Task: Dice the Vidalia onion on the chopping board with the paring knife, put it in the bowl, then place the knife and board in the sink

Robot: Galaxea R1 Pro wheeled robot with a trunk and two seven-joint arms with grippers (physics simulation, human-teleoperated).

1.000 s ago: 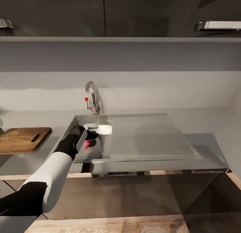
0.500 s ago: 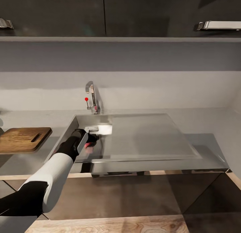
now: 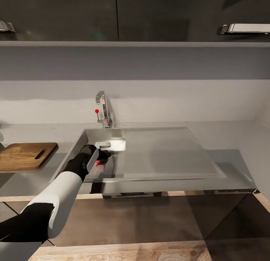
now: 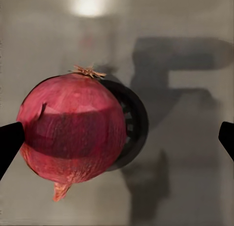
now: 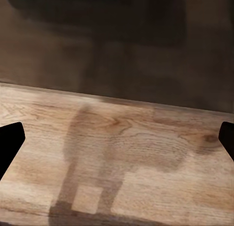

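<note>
One Vidalia onion (image 4: 73, 128), root-to-tip axis roughly upright

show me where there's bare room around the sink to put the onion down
The chopping board, left of the sink, is bare on top. The steel drainboard right of the tap is bare too, as is the countertop beyond it. It is crowded in the basin's left corner, where the left gripper straddles the onion over the drain.
</note>
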